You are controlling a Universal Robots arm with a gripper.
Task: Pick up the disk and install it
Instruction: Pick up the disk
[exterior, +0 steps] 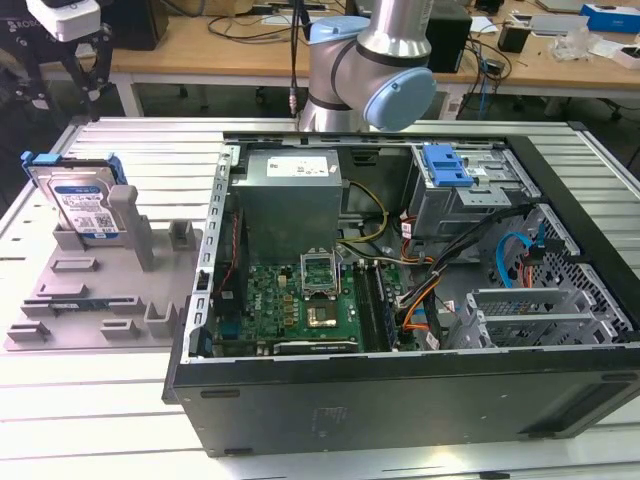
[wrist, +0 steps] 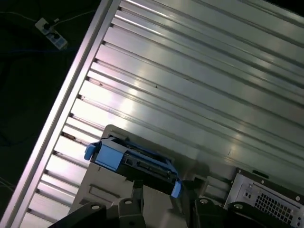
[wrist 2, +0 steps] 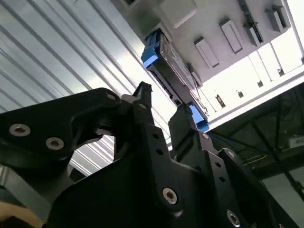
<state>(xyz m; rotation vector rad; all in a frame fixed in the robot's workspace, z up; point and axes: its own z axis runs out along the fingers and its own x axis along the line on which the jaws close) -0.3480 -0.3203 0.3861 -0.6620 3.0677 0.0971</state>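
pincer point(wrist 2: 162, 99): spread, empty; I have it hanging over the disk point(exterior: 85, 205), not touching, apparently lined up to straddle its top edge.
disk: upright in the grey holder point(exterior: 100, 290) by the bench point(exterior: 100, 400) edge at the exterior view's left, top edge free for grasping.
case point(exterior: 400, 400): open beside the holder, cage point(exterior: 470, 190) exposed to take the disk.

Disk point(exterior: 85, 205) upright in holder point(exterior: 100, 295) beside computer case point(exterior: 400, 400)
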